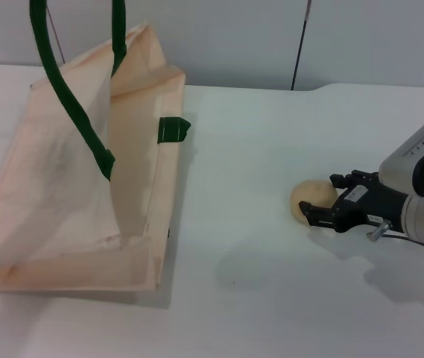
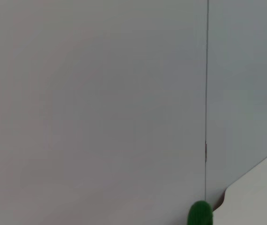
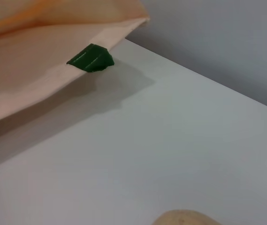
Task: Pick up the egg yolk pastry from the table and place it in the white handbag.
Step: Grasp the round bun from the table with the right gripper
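Observation:
The egg yolk pastry [image 1: 308,197] is a small pale-yellow ball on the white table, right of centre. Its top edge also shows in the right wrist view [image 3: 185,218]. My right gripper [image 1: 322,196] is open, low over the table, with one black fingertip [image 1: 337,180] behind the pastry and the other in front of it. The white handbag [image 1: 70,194] stands on the left with its mouth open, and it also shows in the right wrist view [image 3: 39,70]. Its dark green handles [image 1: 70,97] rise out of the top of the head view. My left gripper is out of view.
A green tab [image 1: 173,128] sticks out from the bag's right edge. Bare white table [image 1: 241,224] lies between bag and pastry. A grey wall stands behind the table. The left wrist view shows the wall and a bit of green handle [image 2: 200,214].

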Available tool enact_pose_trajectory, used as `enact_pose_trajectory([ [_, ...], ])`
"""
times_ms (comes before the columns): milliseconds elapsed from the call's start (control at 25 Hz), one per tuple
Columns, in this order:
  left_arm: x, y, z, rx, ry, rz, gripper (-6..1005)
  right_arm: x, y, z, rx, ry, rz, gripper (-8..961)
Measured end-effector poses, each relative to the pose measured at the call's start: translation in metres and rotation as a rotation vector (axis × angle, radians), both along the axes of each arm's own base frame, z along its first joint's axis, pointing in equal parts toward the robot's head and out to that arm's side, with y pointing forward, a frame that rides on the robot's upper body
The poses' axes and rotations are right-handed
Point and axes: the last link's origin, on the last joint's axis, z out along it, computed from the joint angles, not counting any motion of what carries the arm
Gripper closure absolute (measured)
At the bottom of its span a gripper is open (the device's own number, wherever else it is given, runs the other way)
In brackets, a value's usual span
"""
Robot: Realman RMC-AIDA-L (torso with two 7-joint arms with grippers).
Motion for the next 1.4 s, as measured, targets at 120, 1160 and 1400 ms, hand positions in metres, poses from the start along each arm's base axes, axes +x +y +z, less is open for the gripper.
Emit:
enact_pose_trajectory([
  [120, 0.001, 0.0, 0.0, 0.001, 0.0, -0.002, 883, -0.001, 0.0, -0.001, -0.003, -0.001, 0.005, 178],
  [1160, 0.005, -0.001, 0.003, 0.021, 0.012, -0.02, 884, -0.037, 0.007, 0.002, -0.003, 0.034, 0.106, 370],
  [1400, 0.005, 0.0, 0.003, 0.02, 0.013, -0.024, 885, -0.07, 0.014, -0.004, -0.047, 0.112, 0.219, 394],
])
